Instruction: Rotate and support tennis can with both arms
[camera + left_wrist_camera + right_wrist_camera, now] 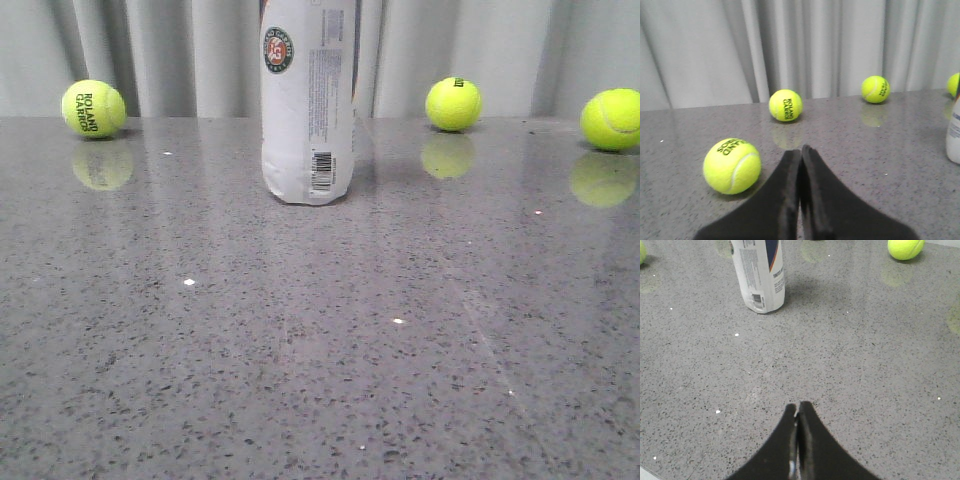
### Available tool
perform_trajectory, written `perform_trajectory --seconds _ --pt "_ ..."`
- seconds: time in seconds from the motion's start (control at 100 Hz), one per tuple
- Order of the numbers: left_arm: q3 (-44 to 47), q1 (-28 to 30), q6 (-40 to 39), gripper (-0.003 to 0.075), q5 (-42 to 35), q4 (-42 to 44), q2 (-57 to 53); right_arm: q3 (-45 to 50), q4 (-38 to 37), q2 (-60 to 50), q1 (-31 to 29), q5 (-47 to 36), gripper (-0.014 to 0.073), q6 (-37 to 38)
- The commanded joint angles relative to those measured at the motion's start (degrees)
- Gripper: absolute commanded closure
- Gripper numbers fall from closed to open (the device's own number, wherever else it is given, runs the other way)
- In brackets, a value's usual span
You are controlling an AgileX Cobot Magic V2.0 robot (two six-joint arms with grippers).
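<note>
I am holding my left claw [800, 155] and right claw [797, 412] closed and empty, well apart from the tennis can [308, 100] standing upright on the counter [320, 350], so approaching and opening comes next.

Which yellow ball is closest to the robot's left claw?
The tennis ball beside the left gripper, on the table; the other balls sit farther back by the curtain.

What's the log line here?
tall white plastic tennis can: upright, untouched | left hand: shut, empty | right hand: shut, empty
</note>
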Motion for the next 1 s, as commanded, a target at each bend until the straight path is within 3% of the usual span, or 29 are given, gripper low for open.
perform_trajectory --seconds 0.0,0.31,0.4,0.99 --pt "1.1 2.0 -1.4 0.0740 -4.8 0.7 -3.0 -1.5 -0.2 0.4 -0.2 -4.4 0.0660 0.0" --pt "10.1 6.7 -1.4 0.0740 -4.3 0.9 -16.5 -1.5 -0.2 0.4 -0.2 -4.4 0.0660 0.0" --pt "10.0 8.0 -1.4 0.0740 0.9 1.6 -20.7 -1.5 -0.2 0.4 -0.2 -4.4 0.0660 0.0" --pt "10.0 8.7 -1.4 0.0740 3.3 1.9 -20.6 -1.5 -0.2 0.4 -0.2 -4.1 0.0660 0.0"
